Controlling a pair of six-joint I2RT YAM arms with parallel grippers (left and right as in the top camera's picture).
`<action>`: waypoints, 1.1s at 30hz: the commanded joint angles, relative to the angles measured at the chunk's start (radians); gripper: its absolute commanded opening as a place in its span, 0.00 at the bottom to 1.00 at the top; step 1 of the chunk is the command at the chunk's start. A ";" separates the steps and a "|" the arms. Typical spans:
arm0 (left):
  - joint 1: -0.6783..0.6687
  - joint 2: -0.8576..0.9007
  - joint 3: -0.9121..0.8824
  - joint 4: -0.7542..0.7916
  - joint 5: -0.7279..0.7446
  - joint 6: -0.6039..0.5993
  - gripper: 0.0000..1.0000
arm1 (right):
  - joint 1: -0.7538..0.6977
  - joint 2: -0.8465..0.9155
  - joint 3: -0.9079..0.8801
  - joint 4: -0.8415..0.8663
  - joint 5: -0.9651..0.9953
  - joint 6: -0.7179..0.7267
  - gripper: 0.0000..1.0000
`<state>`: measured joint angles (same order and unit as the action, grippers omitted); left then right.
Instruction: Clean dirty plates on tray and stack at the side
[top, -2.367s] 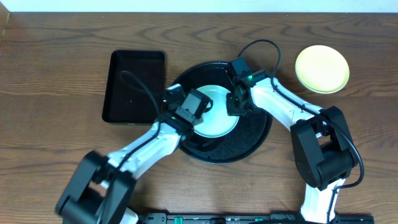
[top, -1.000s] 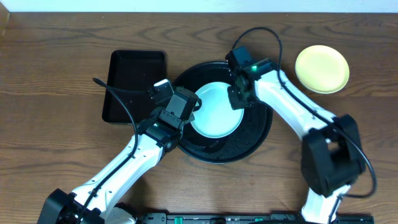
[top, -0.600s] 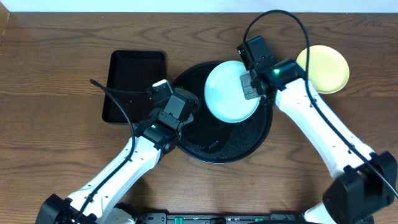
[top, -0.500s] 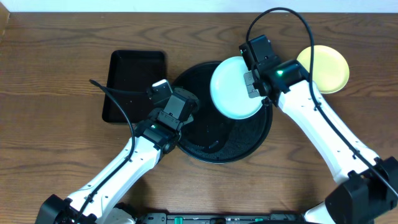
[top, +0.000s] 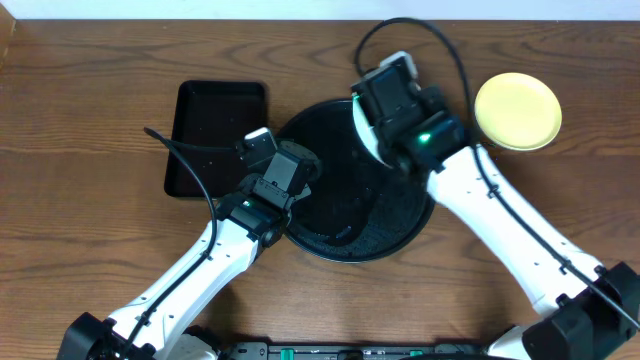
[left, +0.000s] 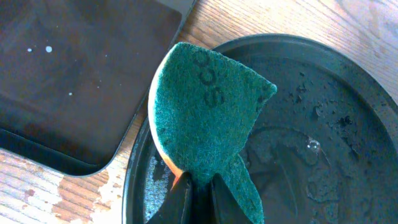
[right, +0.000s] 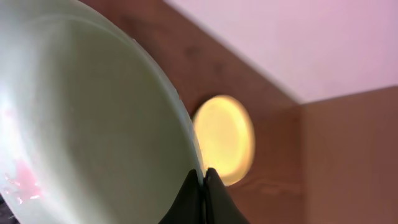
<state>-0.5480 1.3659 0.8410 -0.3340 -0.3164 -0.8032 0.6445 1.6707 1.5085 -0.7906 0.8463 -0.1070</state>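
brown wood-grain table (top: 80, 80) carries everything. the round black tray (top: 370, 215) sits at the centre, wet and holding no plate now. the smaller rectangular tray (top: 215, 135) lies just beside it on the left.

the mint plate (right: 93, 112) is up in the air over the round tray's far part, turned nearly on edge, so the overhead view catches only a sliver of it. the right gripper (right: 202, 183) is pinched tight on its rim. the yellow plate (top: 517, 110) rests on bare table well to the right (a third plate shows in no view).

the left gripper (left: 200, 186) is clamped on a green scouring pad (left: 202, 118), which hangs over the round tray's left rim. a red smear (right: 22, 177) marks the mint plate's inner face, so i judge it not yet clean.

risk: the grip is a thin pinch on a wet rim with the plate tilted steeply. a quick swing could let it swivel or slip and drop onto the tray. stacking it now would put a dirty plate on the yellow one.

half a second ago the mint plate faced the overhead camera flat, over the tray's right rim; since then the right wrist has rolled it upright and shifted left. the left arm has not moved.
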 joint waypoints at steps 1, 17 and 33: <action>0.002 -0.016 -0.010 -0.002 -0.010 0.021 0.07 | 0.060 -0.023 0.021 0.029 0.245 -0.116 0.01; 0.002 -0.016 -0.010 -0.002 -0.009 0.021 0.07 | 0.166 -0.023 0.021 0.100 0.406 -0.186 0.01; 0.002 -0.016 -0.011 -0.006 -0.010 0.021 0.07 | -0.129 -0.023 0.021 0.028 -0.243 0.209 0.01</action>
<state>-0.5480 1.3659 0.8410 -0.3351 -0.3161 -0.8032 0.6289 1.6703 1.5108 -0.7486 0.9203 -0.0719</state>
